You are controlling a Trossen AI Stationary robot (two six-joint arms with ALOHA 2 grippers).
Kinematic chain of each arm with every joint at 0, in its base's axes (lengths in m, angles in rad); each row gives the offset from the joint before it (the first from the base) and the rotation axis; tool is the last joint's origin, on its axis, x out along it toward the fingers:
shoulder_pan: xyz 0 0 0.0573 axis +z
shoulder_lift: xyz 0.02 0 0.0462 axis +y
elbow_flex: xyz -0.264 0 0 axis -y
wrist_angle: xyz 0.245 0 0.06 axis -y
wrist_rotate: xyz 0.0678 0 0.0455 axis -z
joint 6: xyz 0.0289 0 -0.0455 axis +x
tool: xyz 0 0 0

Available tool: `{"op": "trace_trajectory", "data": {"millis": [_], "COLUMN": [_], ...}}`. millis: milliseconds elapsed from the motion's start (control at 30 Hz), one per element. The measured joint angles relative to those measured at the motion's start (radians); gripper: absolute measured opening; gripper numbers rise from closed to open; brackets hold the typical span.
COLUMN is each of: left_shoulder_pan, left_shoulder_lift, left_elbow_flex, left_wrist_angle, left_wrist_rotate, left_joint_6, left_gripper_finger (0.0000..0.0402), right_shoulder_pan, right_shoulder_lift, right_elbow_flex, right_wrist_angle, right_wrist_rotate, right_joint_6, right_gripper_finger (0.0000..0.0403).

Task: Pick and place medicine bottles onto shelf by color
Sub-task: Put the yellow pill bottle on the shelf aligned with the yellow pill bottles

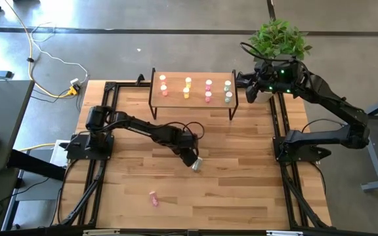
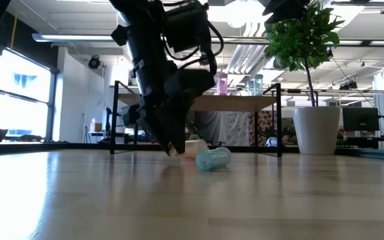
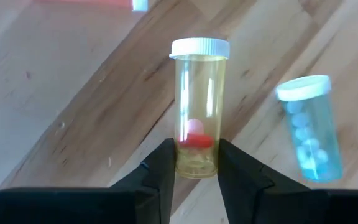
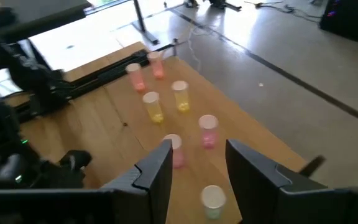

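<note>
Tabletop: left end effector (image 3: 194,165) grips yellow bottle (image 3: 197,112); only wrist view shows it.

Wooden table (image 1: 241,183), pink bottle (image 1: 153,198) lying; shelf (image 1: 195,96), eight bottles upright

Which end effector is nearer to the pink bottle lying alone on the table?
Left. The left end effector is mid-table, a short way from the pink bottle; the right end effector hangs beyond the shelf.

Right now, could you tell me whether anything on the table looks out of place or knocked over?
Yes. A pale blue-green bottle lies on its side on the table beside the left hand, which is shut on a yellow bottle. A pink bottle also lies toppled nearer the front edge, far from the shelf.
</note>
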Motion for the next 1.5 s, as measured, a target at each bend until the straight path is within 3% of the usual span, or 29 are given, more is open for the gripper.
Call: {"op": "trace_trajectory", "data": {"millis": [133,500,767,900,1067,1500], "left_shoulder_pan": [0.000,0.003,0.029,0.035,0.038,0.045], "left_shoulder_lift": [-0.031,-0.187,-0.337,-0.413,-0.532,-0.802], "left_elbow_flex": [0.000,0.000,0.002,0.001,-0.087,-0.349], "left_wrist_angle": [-0.012,-0.039,-0.068,-0.113,-0.091,0.185], "left_wrist_rotate": [0.000,-0.051,-0.125,-0.186,-0.200,-0.193], "left_joint_6": [0.040,0.153,0.233,0.270,0.285,0.303], "left_gripper_finger": [0.0089,0.0088,0.0088,0.0088,0.0088,0.0087], "right_shoulder_pan": [0.000,0.000,0.000,0.028,0.095,0.223], "right_shoulder_lift": [0.000,0.001,0.038,0.081,0.125,0.206], "right_elbow_flex": [0.000,0.000,0.000,0.000,0.000,-0.001], "right_wrist_angle": [0.000,0.000,0.001,0.027,0.126,0.488], "right_wrist_rotate": [-0.056,-0.070,-0.211,-0.227,-0.228,-0.224], "right_joint_6": [0.000,0.000,0.000,0.023,0.026,0.028], "right_gripper_finger": [0.0140,0.0140,0.0140,0.0140,0.0140,0.0141]}}
